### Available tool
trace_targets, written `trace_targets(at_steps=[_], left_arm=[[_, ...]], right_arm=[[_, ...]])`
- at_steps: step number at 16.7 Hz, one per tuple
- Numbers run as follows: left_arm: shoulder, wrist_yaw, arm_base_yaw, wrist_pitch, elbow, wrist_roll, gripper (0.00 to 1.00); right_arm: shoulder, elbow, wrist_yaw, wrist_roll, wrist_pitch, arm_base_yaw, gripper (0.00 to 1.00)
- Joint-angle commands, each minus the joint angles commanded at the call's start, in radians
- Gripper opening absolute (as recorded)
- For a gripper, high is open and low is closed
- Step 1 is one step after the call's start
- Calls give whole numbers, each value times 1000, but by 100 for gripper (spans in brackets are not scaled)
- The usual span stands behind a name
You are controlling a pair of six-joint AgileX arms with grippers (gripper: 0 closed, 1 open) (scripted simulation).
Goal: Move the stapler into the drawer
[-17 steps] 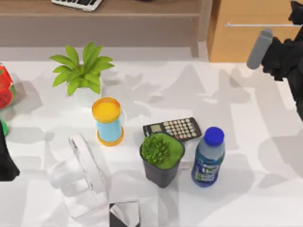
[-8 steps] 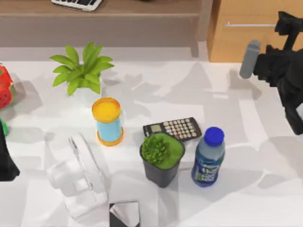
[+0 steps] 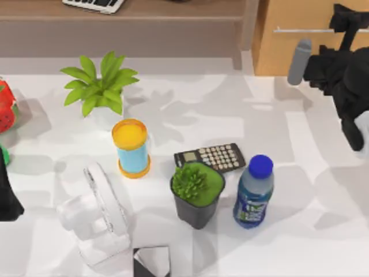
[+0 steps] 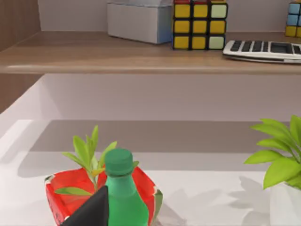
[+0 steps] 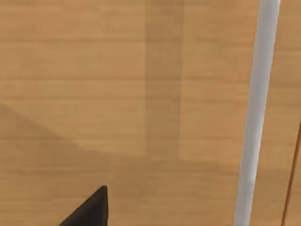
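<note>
Nearest, one dark object [image 3: 151, 262] cut by the table's edge and one white fan [image 3: 95, 216], with the left gripper [image 3: 6, 196] parked at the left edge, grip state not determinable. Mid-table: three plants [image 3: 197, 193] [image 3: 101, 86], two bottles, blue-capped [image 3: 253, 193] and green [image 4: 120, 193], one calculator [image 3: 210, 157], one yellow-topped cylinder [image 3: 132, 147]. Farthest: one shelf [image 3: 173, 11] bearing one keyboard [image 3: 95, 4]; the single drawer [image 3: 300, 52] stands far right, shut, with the right gripper [image 3: 345, 26] at its handle [image 3: 302, 30], grip likewise not determinable.
</note>
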Motion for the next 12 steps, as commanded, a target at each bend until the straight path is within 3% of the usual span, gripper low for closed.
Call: trace_targets(at_steps=[4, 12], left_arm=[[0, 0, 0, 0, 0, 0, 100], [0, 0, 0, 0, 0, 0, 100]], right_arm=[[4, 9, -1, 0, -5, -1, 100], [4, 9, -1, 0, -5, -1, 40]])
